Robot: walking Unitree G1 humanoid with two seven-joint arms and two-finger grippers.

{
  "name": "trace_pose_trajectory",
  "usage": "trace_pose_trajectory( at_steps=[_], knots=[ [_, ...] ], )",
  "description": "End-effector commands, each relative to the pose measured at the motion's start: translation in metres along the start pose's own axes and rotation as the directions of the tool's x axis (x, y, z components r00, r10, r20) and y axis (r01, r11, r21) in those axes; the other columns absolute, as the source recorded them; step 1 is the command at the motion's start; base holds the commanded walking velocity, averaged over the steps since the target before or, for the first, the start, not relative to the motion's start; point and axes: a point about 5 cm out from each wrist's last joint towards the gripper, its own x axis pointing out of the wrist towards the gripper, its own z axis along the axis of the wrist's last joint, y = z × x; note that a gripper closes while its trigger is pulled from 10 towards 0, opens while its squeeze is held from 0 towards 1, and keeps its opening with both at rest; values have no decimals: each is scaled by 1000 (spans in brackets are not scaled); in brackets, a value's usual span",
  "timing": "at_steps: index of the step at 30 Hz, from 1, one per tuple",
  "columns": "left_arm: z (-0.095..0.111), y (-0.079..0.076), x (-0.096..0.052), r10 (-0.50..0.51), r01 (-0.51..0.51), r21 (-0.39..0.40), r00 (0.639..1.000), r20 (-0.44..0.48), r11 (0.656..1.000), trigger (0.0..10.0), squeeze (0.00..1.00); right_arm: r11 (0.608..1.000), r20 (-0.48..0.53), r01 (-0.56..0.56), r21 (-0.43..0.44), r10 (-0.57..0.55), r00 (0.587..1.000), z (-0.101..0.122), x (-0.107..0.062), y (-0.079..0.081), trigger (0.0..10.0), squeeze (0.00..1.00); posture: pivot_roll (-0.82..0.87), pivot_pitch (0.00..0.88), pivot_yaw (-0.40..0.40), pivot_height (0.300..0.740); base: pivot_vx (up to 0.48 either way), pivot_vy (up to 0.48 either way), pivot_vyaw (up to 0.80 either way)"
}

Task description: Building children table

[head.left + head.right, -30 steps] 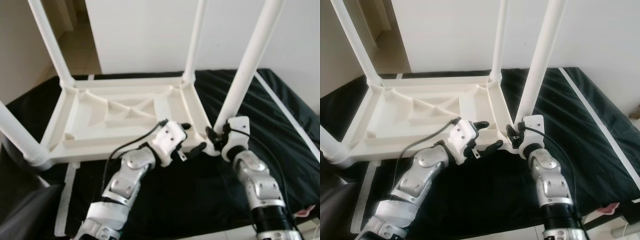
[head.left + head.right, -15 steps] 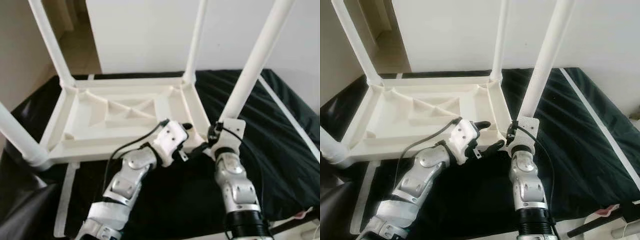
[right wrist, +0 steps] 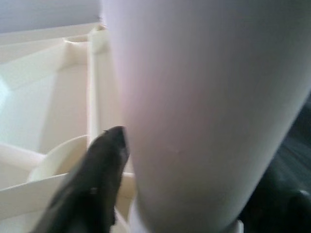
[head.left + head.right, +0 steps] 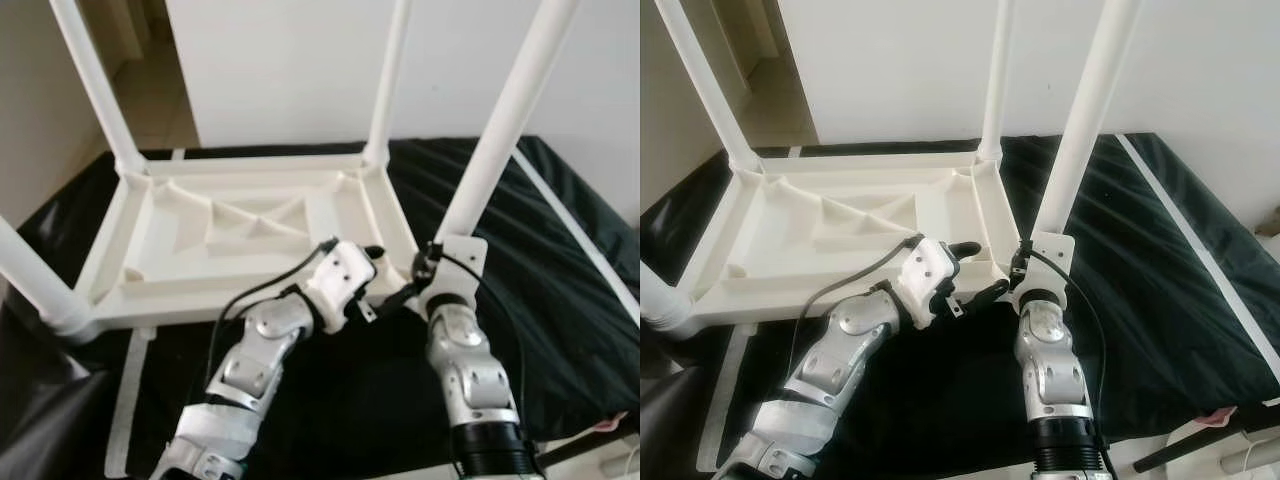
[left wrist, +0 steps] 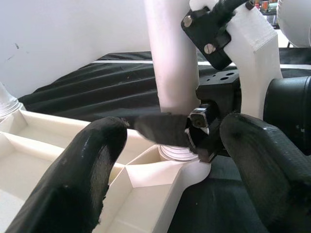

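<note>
At the near corner socket, the leg (image 4: 497,140) is pinched by the right end effector (image 5: 194,128); the left end effector (image 4: 385,275) is spread. Skewed pushing could jam it or shift the tabletop (image 4: 250,235).

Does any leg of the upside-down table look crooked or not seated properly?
Yes. The near right leg, held at its base by the right gripper, leans away from the tabletop, while the far right leg is nearly upright. The left gripper is open at that corner.

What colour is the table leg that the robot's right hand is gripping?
White. The table leg gripped by the right hand shows best in the right eye view.
</note>
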Motion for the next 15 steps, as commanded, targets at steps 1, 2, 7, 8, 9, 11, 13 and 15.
trace_pose_trajectory(
  at_steps=[1,2,7,8,9,11,13,15],
  knots=[
    [0,2,0,42,-42,5,999,0,999,10000,0,998,6,-64,17,64,998,-1,-4,2,10000,1000,15,0,-46,740,0,0,0],
    [0,2,0,41,-41,6,999,0,999,10000,0,997,14,-79,17,78,997,0,-5,1,10000,1000,15,0,-46,740,0,0,0],
    [0,2,0,41,-41,6,999,0,999,10000,0,992,57,-123,-6,123,991,2,-12,-15,10000,1000,11,0,-44,740,0,0,0],
    [0,2,0,40,-40,6,999,1,999,10000,0,991,59,-132,-14,133,989,2,-13,-23,10000,1000,10,0,-45,740,0,0,0],
    [0,2,0,40,-40,6,999,1,999,10000,0,990,59,-137,-19,138,989,2,-13,-29,10000,1000,10,0,-45,740,0,0,0],
    [1,2,0,40,-40,7,999,1,999,10000,0,984,59,-170,-51,173,983,1,-14,-37,10000,569,10,0,-44,740,0,0,0],
    [0,2,0,40,-40,6,999,1,999,10000,0,962,45,-261,-84,266,963,0,-14,-40,10000,0,11,0,-44,740,0,0,0],
    [0,1,-1,40,-40,2,999,-2,999,10000,0,944,52,-299,-139,309,950,3,-13,-47,10000,0,11,0,-46,740,0,0,0]
  ],
)
